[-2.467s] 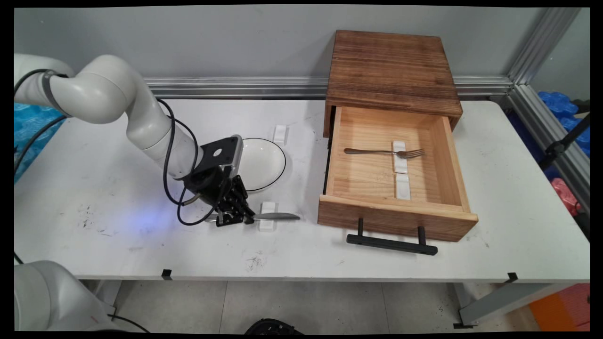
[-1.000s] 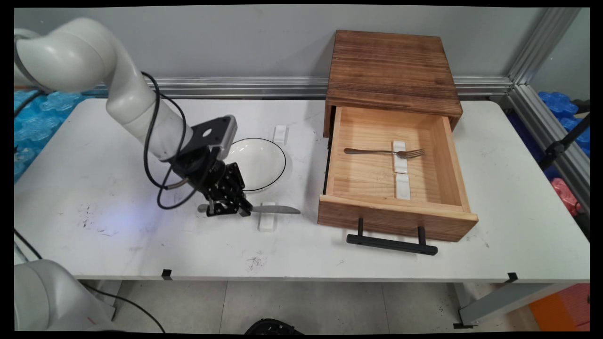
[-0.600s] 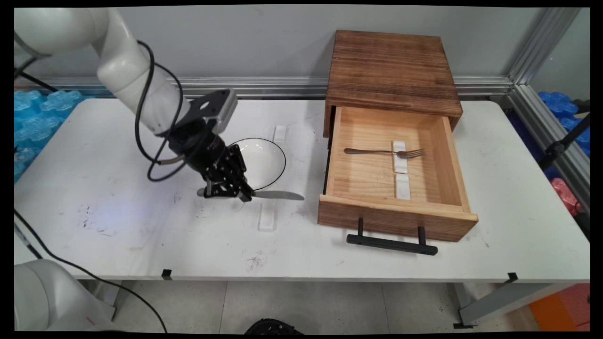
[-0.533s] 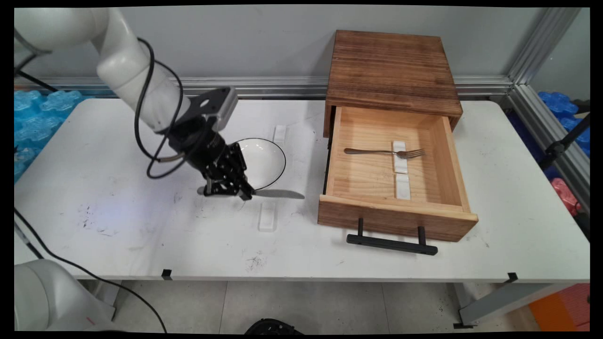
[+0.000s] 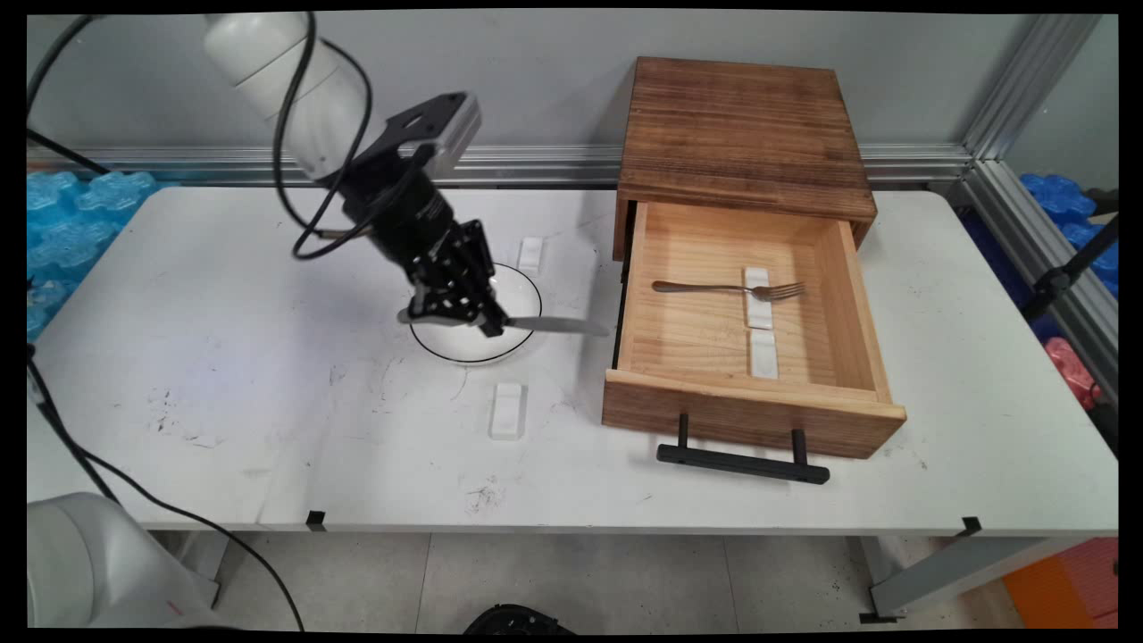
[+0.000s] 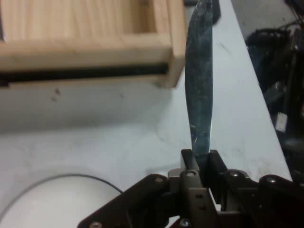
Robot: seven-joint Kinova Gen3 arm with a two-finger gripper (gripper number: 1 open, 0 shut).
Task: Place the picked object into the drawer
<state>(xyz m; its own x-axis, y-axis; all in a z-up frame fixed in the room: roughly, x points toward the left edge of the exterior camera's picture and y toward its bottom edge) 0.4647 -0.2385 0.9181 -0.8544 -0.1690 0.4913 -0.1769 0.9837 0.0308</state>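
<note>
A white bench is seen carrying a wooden cabinet at the back right, with its drawer pulled out toward the near side. A fork is laid across a small white rest inside the drawer, and a second white rest is seen just nearer. A white plate with a dark rim is set left of the drawer. The hand is raised above the plate and is clenched on the handle of a knife, which is held level, blade toward the drawer; in the hand view the blade sticks out beyond the fingers. Two more white rests lie on the bench, near and far of the plate.
</note>
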